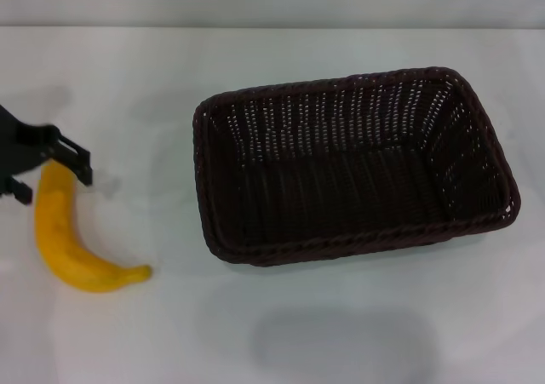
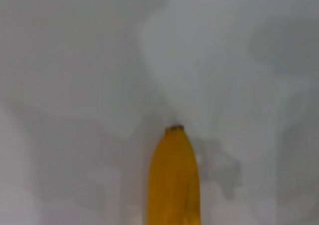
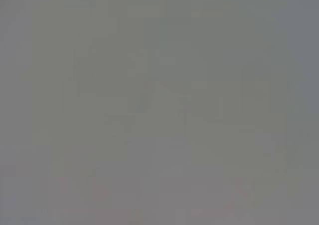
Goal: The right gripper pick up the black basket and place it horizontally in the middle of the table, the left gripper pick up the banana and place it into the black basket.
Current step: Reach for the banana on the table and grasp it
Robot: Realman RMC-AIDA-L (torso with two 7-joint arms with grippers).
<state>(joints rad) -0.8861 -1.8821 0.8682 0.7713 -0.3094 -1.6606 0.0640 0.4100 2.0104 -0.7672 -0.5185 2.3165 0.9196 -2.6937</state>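
Surface (image 1: 281, 333): plain white, slightly glossy; carries the basket and the banana.
Black basket (image 1: 353, 167): dark woven rectangular basket, standing upright with its opening facing up and its long side running across the head view. It sits right of centre on the surface. Nothing visible inside it. No end effector touches it.
Banana (image 1: 68, 239): yellow, curved, lying flat on the surface at the left side, well apart from the basket. Its far end lies under the left end effector; its near end curls toward the basket. The left wrist view shows one dark-tipped end (image 2: 174, 177) resting on the surface.
Left end effector (image 1: 47, 158): black, at the left edge, positioned over the banana's far end. Open and holding nothing.
Right end effector: not seen in any view.
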